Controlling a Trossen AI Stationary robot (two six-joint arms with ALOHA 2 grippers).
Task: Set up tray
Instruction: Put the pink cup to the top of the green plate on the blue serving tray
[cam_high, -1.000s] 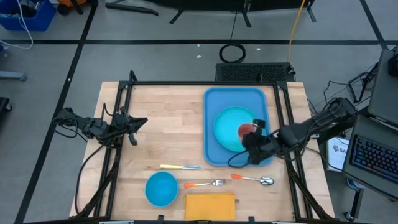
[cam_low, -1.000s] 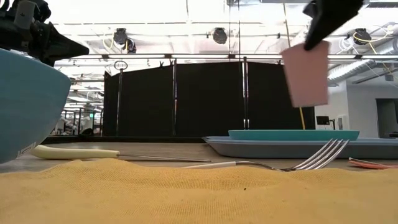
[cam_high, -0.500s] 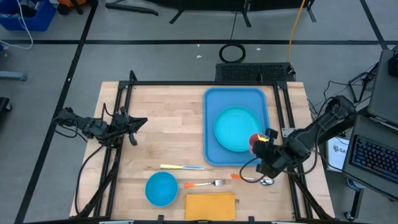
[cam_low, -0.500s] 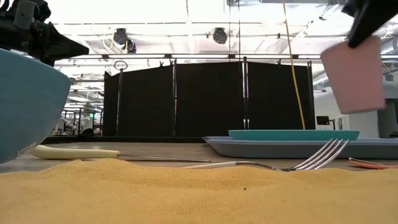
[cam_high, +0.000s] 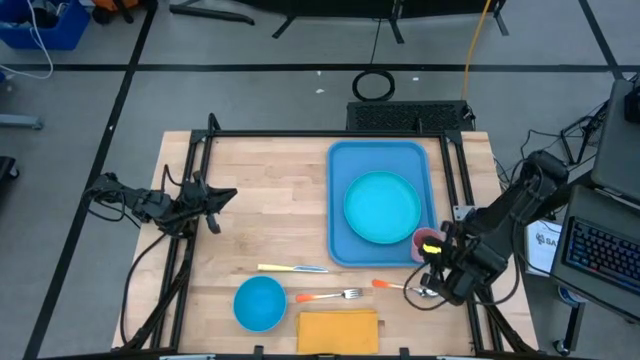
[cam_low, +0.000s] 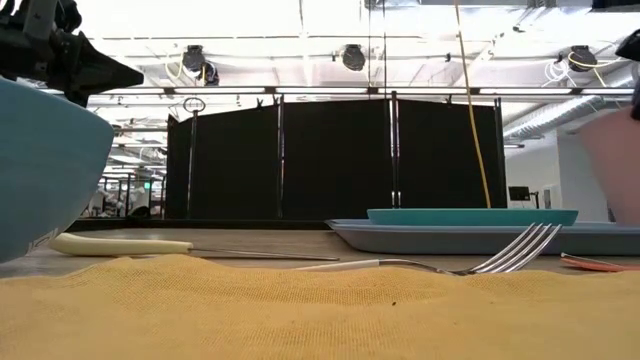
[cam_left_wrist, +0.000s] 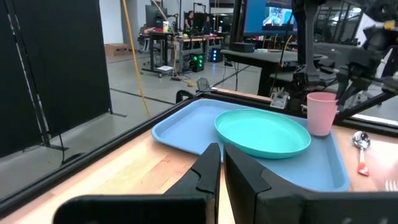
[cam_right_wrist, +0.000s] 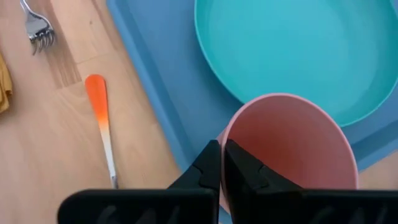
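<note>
Low view, nearest to us: yellow-orange napkin (cam_low: 300, 310) fills the foreground, blue bowl (cam_low: 45, 165) at the left edge, a fork (cam_low: 470, 258) lying just behind the napkin, and a cream-handled knife (cam_low: 120, 244) to its left. Behind those we see the tray (cam_low: 480, 238) flat on the table with the turquoise plate (cam_low: 470, 216) on it, then black curtain panels (cam_low: 330, 160) in the room beyond. From the high view, the near table edge carries napkin, bowl, fork and knife, plus an orange-handled spoon (cam_high: 405, 288) to the right of the fork. Tray sits on the right half of the wooden table (cam_high: 260, 210), long side running near to far, plate centred on it and fully inside the rim. Right gripper (cam_high: 432, 252) is over the tray's near right corner, fingers pinched on the rim of a pink cup (cam_high: 428, 242); in the right wrist view the cup (cam_right_wrist: 289, 149) hangs over the tray edge just beside the plate, one finger inside the wall and one outside. We cannot tell if the cup base is touching the tray. Left gripper (cam_high: 215, 198) is parked at the table's left side, well apart from everything; left wrist view shows its fingers (cam_left_wrist: 208, 171) almost together, nothing between them.
</note>
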